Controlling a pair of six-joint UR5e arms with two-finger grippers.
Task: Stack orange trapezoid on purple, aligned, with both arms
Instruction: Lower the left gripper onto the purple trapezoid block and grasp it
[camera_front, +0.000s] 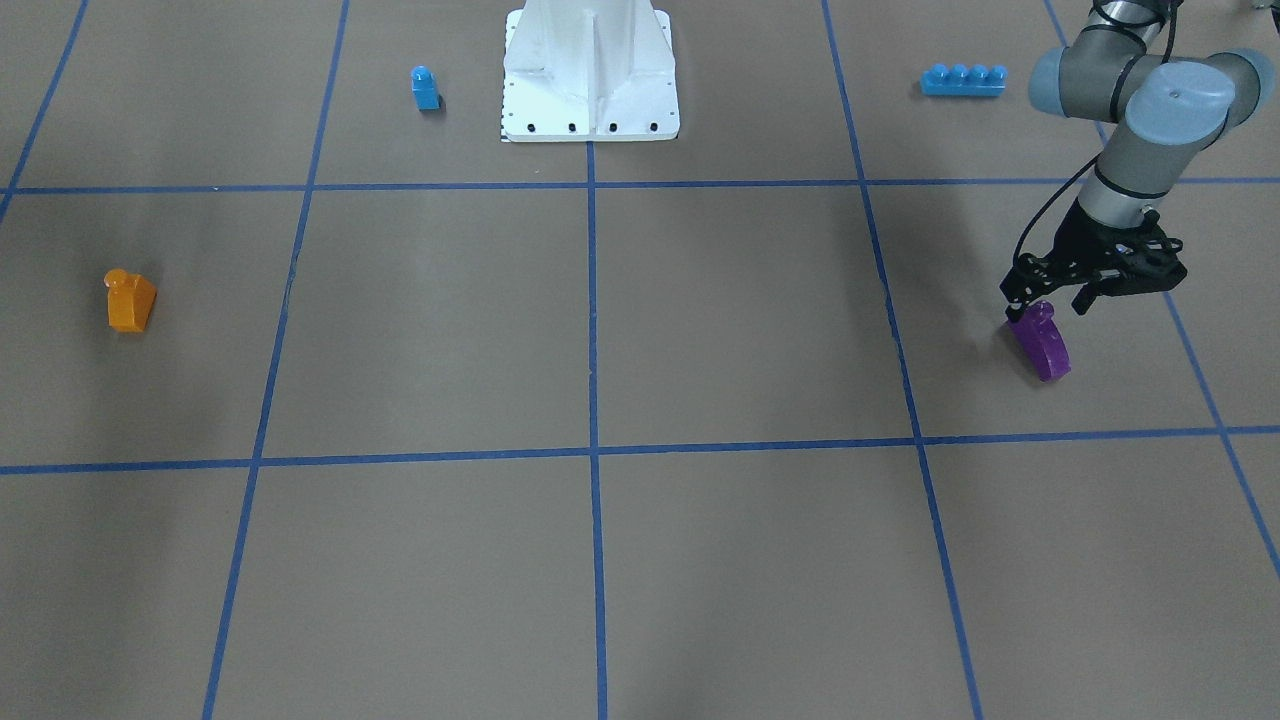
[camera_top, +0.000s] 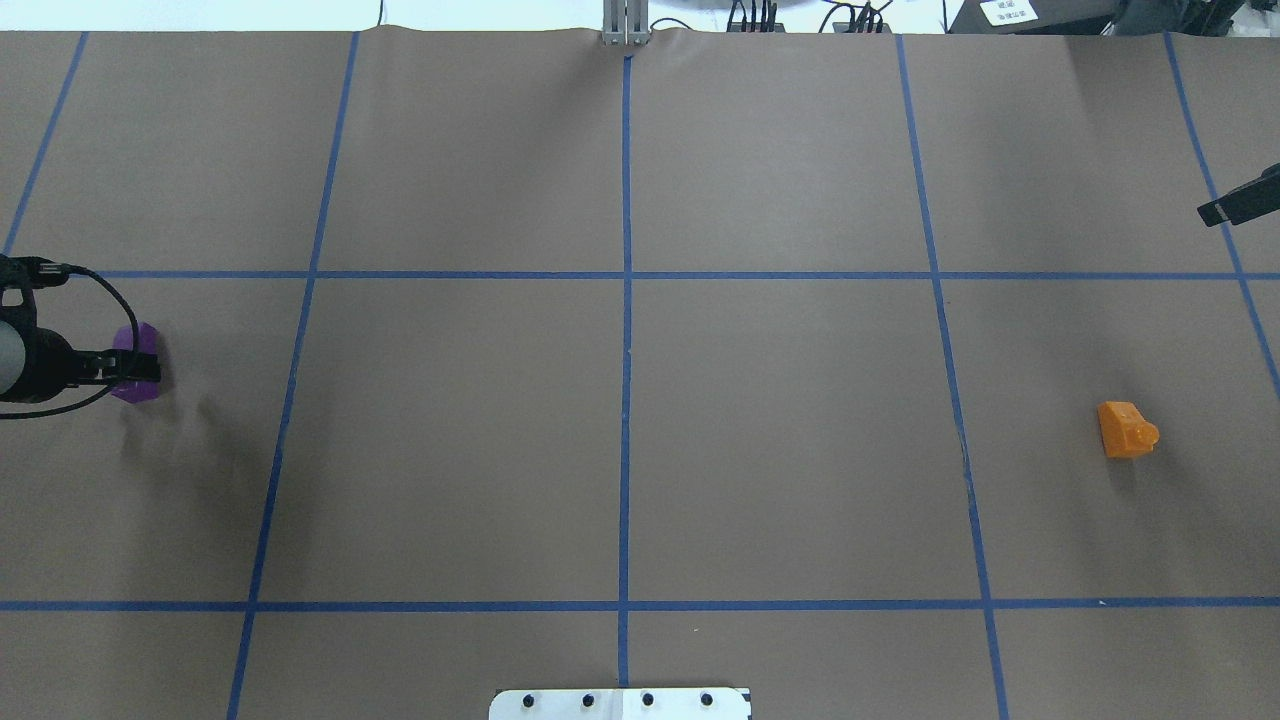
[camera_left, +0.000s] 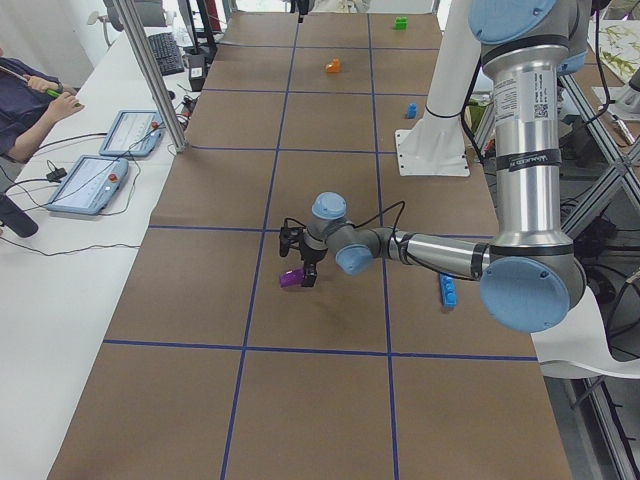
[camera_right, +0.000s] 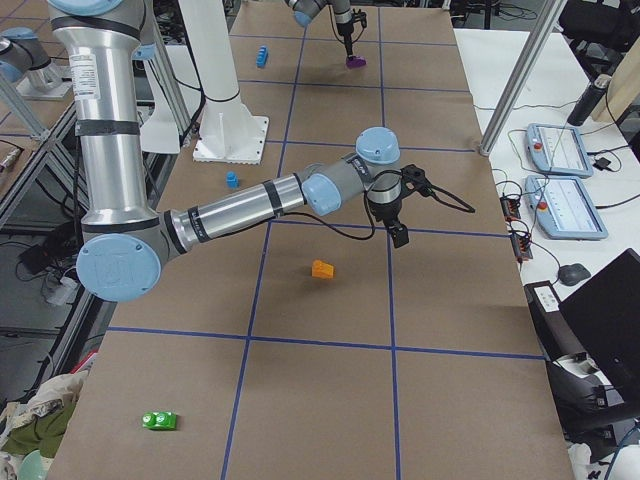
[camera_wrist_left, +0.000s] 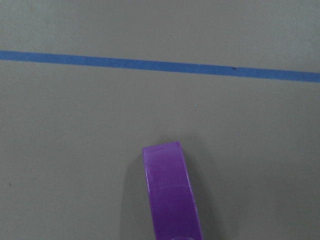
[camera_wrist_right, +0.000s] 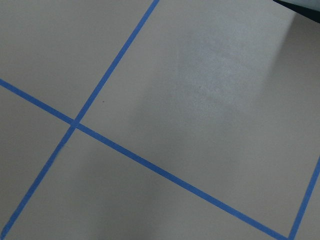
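Note:
The purple brick (camera_front: 1042, 345) lies on the brown table at the robot's far left; it also shows in the overhead view (camera_top: 135, 345) and the left wrist view (camera_wrist_left: 170, 195). My left gripper (camera_front: 1050, 302) hangs right over it, open, with a finger on either side of the brick's stud end. The orange trapezoid (camera_front: 130, 302) sits alone on the robot's far right, stud pointing sideways (camera_top: 1127, 430). My right gripper (camera_right: 398, 233) hovers beyond the orange trapezoid (camera_right: 322, 269), away from it. Only a black edge of it shows overhead (camera_top: 1240, 200), but it is open.
A small blue single-stud brick (camera_front: 425, 88) and a long blue four-stud brick (camera_front: 962, 79) lie near the white base pedestal (camera_front: 590, 80). A green brick (camera_right: 160, 421) lies at the table's right end. Tablets (camera_right: 558, 150) and an operator (camera_left: 30, 90) are beside the table.

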